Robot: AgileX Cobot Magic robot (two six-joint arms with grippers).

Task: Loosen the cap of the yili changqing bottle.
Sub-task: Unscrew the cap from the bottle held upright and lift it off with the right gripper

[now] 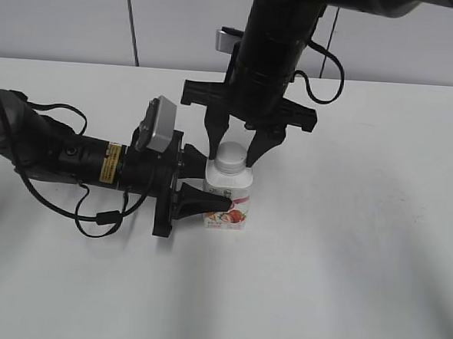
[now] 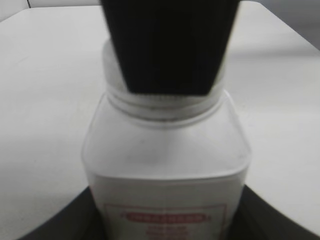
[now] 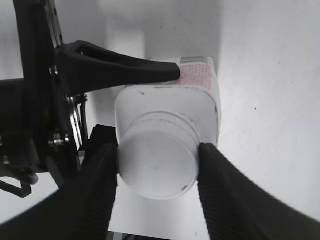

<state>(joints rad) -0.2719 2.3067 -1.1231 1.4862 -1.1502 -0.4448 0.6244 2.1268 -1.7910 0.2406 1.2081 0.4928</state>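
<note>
Left gripper clenched on bottle body; right gripper jaws pinch cap. We keep body braced on tabletop, twist squarely, no tilt.

You have a plain white tabletop under everything, matte, running back to a pale panelled wall. Only one thing stands directly on it: the yili changqing bottle, upright near the middle, its squarish base flat on the surface and its strawberry label facing you in the exterior view. The cap sits on the bottle's neck, not on the tabletop. From the right wrist view you look down on the same white surface beside the bottle, where you can pick out a few tiny dark specks. Soft grey shadows fall on the tabletop around the bottle and under the arms.
</note>
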